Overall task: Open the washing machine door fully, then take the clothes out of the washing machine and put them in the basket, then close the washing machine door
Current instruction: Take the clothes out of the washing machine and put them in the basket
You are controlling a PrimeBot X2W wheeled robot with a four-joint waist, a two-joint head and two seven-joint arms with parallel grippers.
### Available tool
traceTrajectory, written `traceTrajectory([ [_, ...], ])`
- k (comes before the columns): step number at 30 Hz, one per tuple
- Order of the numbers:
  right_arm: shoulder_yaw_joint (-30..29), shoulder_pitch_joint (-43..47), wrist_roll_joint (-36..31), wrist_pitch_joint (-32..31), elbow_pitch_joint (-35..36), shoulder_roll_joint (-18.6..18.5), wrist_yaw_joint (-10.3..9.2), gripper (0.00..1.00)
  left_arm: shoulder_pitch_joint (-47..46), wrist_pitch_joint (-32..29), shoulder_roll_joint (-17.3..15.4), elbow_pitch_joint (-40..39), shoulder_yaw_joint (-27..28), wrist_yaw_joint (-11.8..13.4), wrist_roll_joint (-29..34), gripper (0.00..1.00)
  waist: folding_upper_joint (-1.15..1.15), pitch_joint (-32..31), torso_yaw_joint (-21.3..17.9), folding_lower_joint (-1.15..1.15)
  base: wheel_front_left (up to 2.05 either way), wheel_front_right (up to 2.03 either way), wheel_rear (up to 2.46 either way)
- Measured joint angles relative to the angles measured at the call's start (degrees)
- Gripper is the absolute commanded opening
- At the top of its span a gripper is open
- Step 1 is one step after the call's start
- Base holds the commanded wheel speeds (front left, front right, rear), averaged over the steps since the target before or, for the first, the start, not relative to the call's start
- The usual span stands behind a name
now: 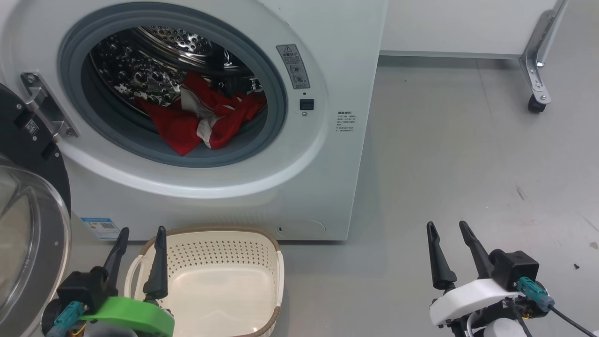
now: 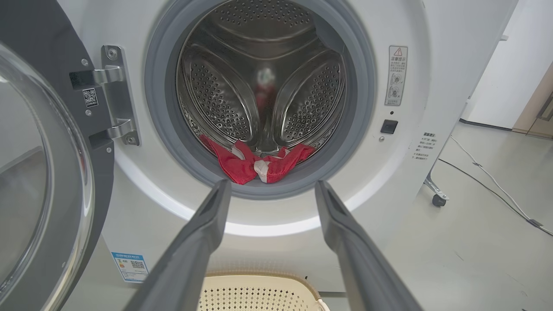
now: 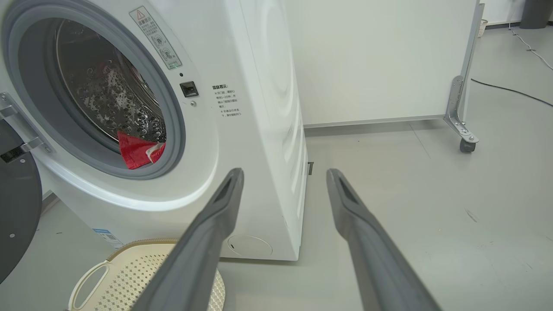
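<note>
**Head view:** The left gripper [image 1: 142,229] hangs over the near-left corner of the cream basket [image 1: 220,255]. Its two dark fingers are spread wide and hold nothing. The basket sits on the grey floor [image 1: 444,140] just to that gripper's right, close against the foot of the white washing machine [image 1: 327,70]. To the gripper's left, the washing machine door [image 1: 23,234] stands swung open with its glass bowl bulging into the room. Ahead of and above the gripper, the red clothes [image 1: 187,121] with white trim lie in the bottom of the steel drum [image 1: 140,70] and spill onto the grey rubber ring [image 1: 276,107]. The right gripper [image 1: 446,223] waits well off to the machine's right, over bare floor. It is equally wide open with nothing between its fingers.

**Left wrist view:** The parted fingers [image 2: 194,242] point at the drum mouth. The clothes lie straight ahead, just above the gap between the fingertips and well apart from them. The open door hangs on its steel hinge [image 2: 116,95] to the left. The basket's brown rim sits below, between the fingers.

**Right wrist view:** The spread fingers [image 3: 367,242] aim at the machine's right front corner and the floor beside it. A red fold of the clothes shows ahead and to the left, inside the drum. The basket lies low on the left, partly under the left finger. A white wheeled partition [image 3: 380,60] stands ahead to the right.
</note>
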State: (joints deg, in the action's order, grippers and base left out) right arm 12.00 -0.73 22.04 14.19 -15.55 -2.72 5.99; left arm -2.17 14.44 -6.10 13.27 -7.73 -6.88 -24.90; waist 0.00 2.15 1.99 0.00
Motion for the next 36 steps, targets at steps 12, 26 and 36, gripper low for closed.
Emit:
traceTrajectory([
  [12, 0.27, 0.0, 0.0, 0.0, -0.22, 0.03, 0.0, 1.0, 0.01, 0.0, 0.0, 0.38, -0.11, 0.0, 1.3, 1.0, 0.0, -0.4, -0.26, 0.0, 0.0, 0.0, 0.0],
  [26, 0.85, -0.01, -0.01, 0.0, 0.26, 0.09, 0.42, 1.0, 0.05, -0.01, -0.12, 0.12, -0.16, 0.0, 1.87, 1.0, 0.0, 0.8, -0.59, 0.0, 0.0, 0.0, 0.0],
  [36, 1.82, -1.76, -1.68, 0.0, 3.31, 0.09, -0.03, 1.0, 0.01, -0.01, -1.42, -1.67, 0.59, 0.0, 2.14, 1.0, 0.0, 4.98, -1.41, 0.0, 0.0, 0.0, 0.0],
])
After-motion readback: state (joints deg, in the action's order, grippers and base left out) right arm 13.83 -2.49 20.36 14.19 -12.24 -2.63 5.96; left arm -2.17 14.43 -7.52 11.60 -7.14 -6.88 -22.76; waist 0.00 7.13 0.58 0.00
